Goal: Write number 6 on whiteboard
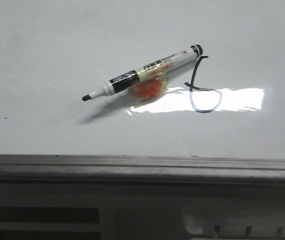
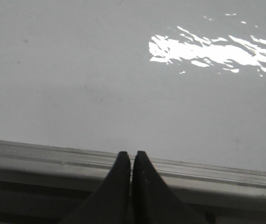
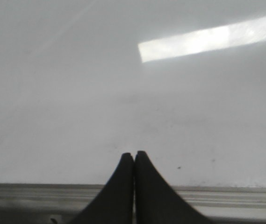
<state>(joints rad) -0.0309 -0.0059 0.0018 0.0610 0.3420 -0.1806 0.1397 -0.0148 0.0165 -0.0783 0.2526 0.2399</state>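
Observation:
The whiteboard [image 1: 42, 60] fills the front view, with its grey metal rim [image 1: 142, 167] along the near edge. A black hand-drawn number 6 [image 1: 202, 90] is on it right of centre, its loop over a light glare. A black-and-white marker [image 1: 142, 72] lies uncapped beside the 6, tip to the left, with an orange-and-clear lump taped under its middle. Neither gripper shows in the front view. My left gripper [image 2: 131, 154] is shut and empty over the board's rim [image 2: 39, 151]. My right gripper [image 3: 133, 154] is shut and empty just past the rim [image 3: 226, 192], over bare board [image 3: 76, 116].
A bright rectangular glare [image 1: 237, 99] lies on the board by the 6's loop; glare also shows in the left wrist view [image 2: 212, 50] and the right wrist view [image 3: 207, 39]. Below the rim is a dark slotted frame [image 1: 47, 220].

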